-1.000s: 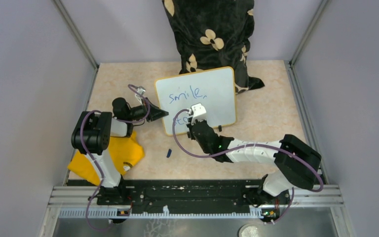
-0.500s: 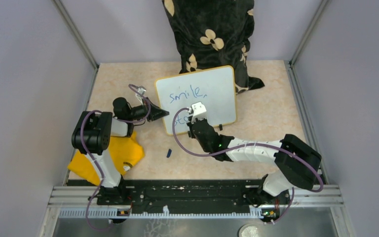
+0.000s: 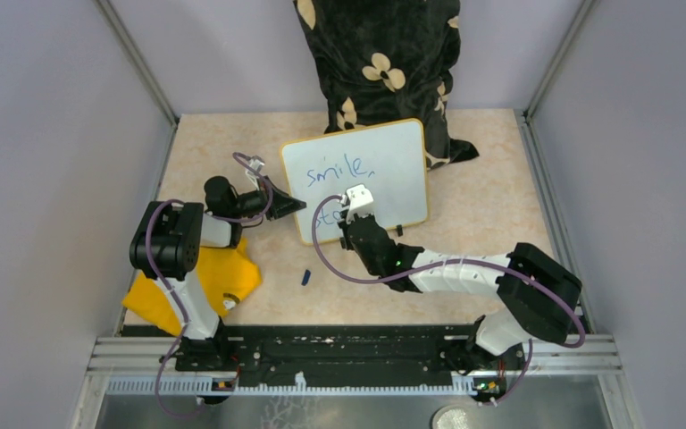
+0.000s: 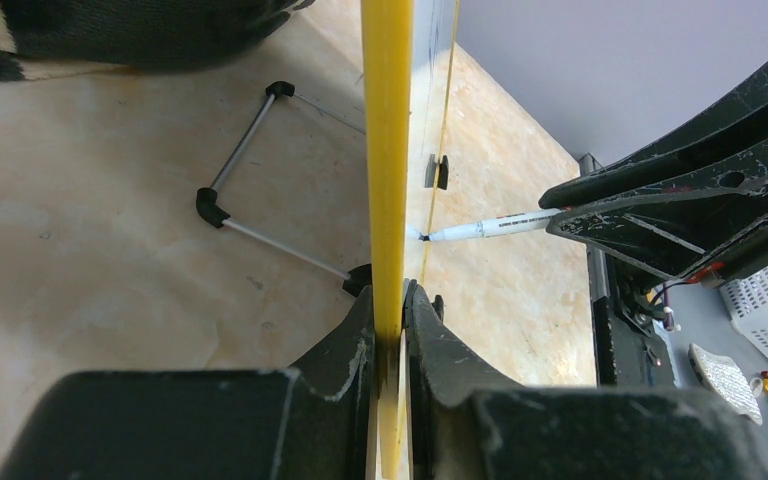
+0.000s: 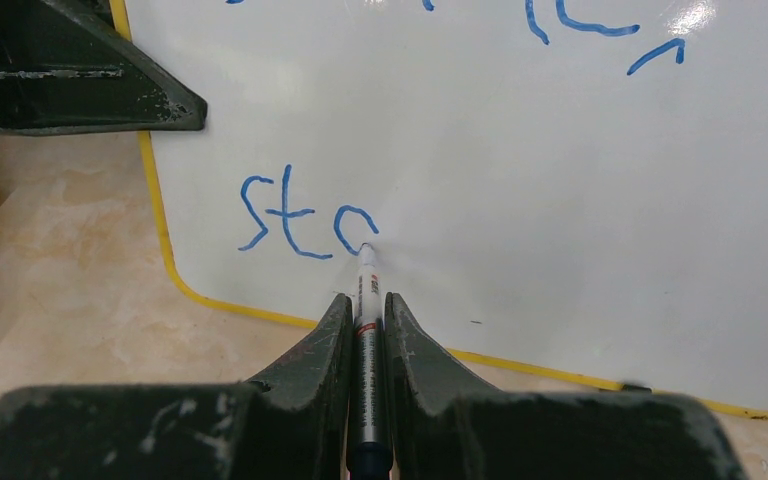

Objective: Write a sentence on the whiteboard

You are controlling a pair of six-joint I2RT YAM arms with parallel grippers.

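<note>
Near edge, left side: yellow cloth [image 3: 219,277] bunched on the table [image 3: 491,206] beside the left arm, with a small dark blue item [image 3: 305,278] lying just right of it, too small to identify. Right gripper [image 5: 365,305] is clenched on a marker [image 5: 368,380], barrel running between the jaws, tip touching the whiteboard [image 5: 560,200] at the end of the last stroke. Left gripper [image 4: 390,300] is clamped on the board's left edge, jaws pinching the yellow rim [image 4: 387,150]. The board sits mid-table, long side roughly left-right, slightly rotated and tilted up off the table. It is a white face with rounded corners, a thin yellow-orange rim and a small black foot [image 3: 399,231] on the lower edge. The left wrist view has it edge-on, with a wire stand [image 4: 250,190] on the table behind it. The sentence [image 3: 339,168] is blue handwriting: top line reads "smile,", second line [image 5: 305,225] sits low left on the board and reads "st" plus a partly closed loop. Far side: black cloth with a cream flower print [image 3: 380,63] touching the board's top edge.
</note>
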